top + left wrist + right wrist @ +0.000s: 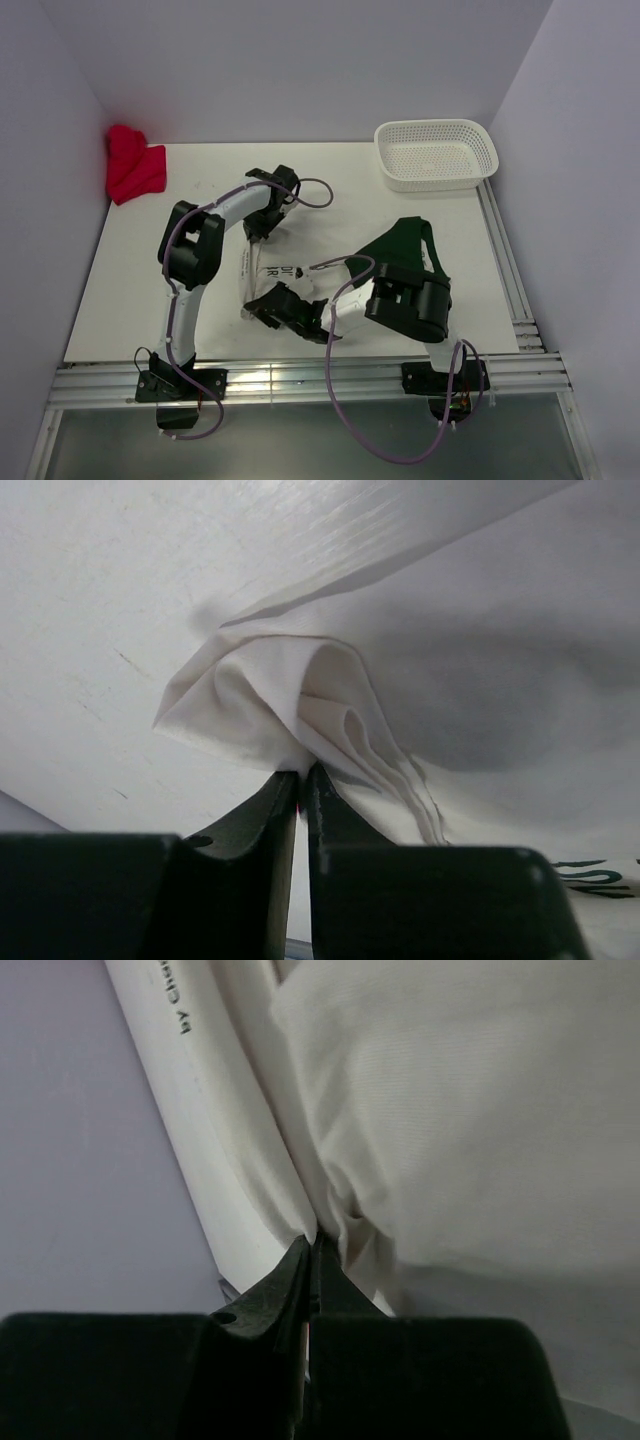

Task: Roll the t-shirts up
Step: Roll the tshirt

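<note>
The off-white t-shirt with dark lettering lies folded narrow between the two arms. My left gripper is at its far end. In the left wrist view that gripper pinches a bunched fold of the shirt at its tips, the jaws a thin slit apart. My right gripper is at the near end, and in the right wrist view it is shut on gathered cloth of the shirt. The dark green t-shirt lies crumpled to the right, partly under the right arm.
A white mesh basket stands at the back right. A red cloth is heaped in the back left corner. Walls close in the table on three sides, and metal rails run along the near edge.
</note>
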`<state>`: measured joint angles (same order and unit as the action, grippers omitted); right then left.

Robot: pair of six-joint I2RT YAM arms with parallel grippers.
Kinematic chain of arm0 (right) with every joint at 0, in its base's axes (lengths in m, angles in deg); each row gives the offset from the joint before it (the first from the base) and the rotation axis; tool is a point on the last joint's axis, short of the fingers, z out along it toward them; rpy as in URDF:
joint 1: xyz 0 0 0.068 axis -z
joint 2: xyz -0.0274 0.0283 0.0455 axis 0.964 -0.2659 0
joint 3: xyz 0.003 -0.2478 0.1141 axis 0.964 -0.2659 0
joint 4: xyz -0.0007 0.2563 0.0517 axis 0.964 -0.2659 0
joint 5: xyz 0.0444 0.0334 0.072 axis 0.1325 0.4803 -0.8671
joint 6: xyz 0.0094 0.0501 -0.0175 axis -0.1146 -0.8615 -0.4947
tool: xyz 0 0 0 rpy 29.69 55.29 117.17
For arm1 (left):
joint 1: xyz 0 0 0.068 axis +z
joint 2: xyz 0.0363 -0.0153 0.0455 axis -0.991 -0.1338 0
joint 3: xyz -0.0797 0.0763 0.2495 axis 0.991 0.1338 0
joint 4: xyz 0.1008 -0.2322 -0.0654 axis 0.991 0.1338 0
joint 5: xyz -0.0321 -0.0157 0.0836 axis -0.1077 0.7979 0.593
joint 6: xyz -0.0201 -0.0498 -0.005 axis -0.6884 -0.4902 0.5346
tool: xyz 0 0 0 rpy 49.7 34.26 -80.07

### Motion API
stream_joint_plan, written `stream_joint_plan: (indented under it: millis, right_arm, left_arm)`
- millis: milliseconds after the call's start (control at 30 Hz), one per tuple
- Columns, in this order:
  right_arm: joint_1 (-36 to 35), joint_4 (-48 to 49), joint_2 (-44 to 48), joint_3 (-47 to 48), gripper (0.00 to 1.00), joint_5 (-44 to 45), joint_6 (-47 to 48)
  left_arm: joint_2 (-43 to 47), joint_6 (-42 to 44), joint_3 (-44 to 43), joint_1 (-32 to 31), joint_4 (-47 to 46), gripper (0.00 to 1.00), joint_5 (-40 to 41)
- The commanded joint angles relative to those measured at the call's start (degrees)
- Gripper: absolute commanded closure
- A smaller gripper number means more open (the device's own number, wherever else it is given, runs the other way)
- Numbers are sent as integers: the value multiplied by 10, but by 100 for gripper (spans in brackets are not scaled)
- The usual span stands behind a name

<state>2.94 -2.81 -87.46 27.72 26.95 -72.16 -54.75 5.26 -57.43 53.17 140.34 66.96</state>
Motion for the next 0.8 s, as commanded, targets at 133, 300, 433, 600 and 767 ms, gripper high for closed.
stream_joint_plan:
  millis: [133, 300, 433, 600, 767]
  right_arm:
    - [-22, -28, 6, -24, 100, 22, -62]
    - [-28, -35, -1, -28, 100, 28, -92]
    - [-32, -32, -4, -43, 100, 32, -125]
    - [-33, -23, -14, -51, 100, 22, -149]
    - [-33, -54, -2, -44, 100, 29, -139]
  left_arm:
    - [24, -5, -12, -3, -54, 75, -46]
    - [36, 2, -3, -3, -66, 62, -76]
    - [42, 9, 3, -2, -70, 59, -91]
    - [43, 13, 6, -2, -70, 57, -114]
    - [39, 14, 5, 3, -64, 59, -144]
